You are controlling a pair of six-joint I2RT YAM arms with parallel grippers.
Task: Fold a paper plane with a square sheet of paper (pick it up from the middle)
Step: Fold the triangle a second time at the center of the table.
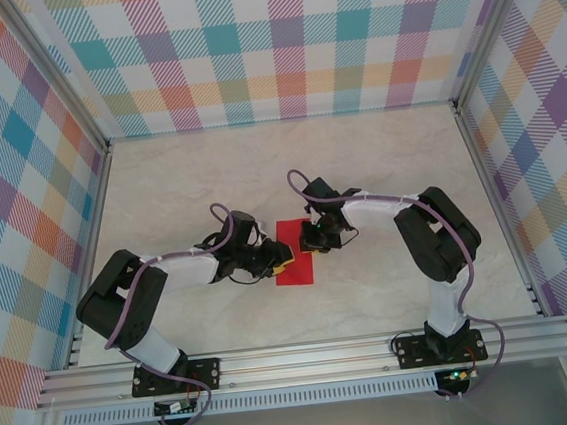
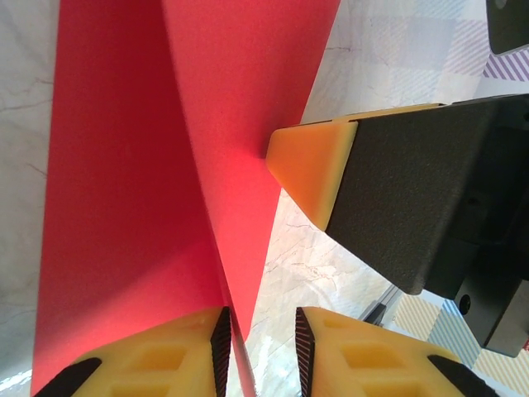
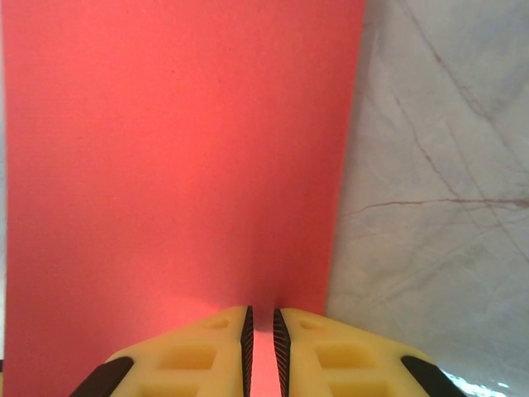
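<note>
**Both jaws at the red sheet, the right pair slightly open over it**

My right jaws are slightly open over the square sheet of paper. From my right wrist the two pads stand almost together, with only a thin strip of red in the slit between them. The sheet runs straight ahead from these jaws, broad and smooth. Its right edge lies just to the right of the jaws, with the marbled counter beyond it.

My left jaws stand apart. From my left wrist I see a plain gap between the pads. A long crease in the sheet runs from far ahead down into that gap, close against the left-hand pad. Left of the crease the paper lies flat; right of it a flap lifts, tapering toward the jaws. I think the flap's edge sits inside the gap without being squeezed, though the bottom of the view cuts that spot off. Ahead and to the right of these jaws, a yellow fingertip of my right jaws touches the free edge of that flap, over bare counter.

From above, the sheet lies as a narrow red strip on the counter between my two wrists, the left jaws at its near left side and the right jaws at its far right side
</note>
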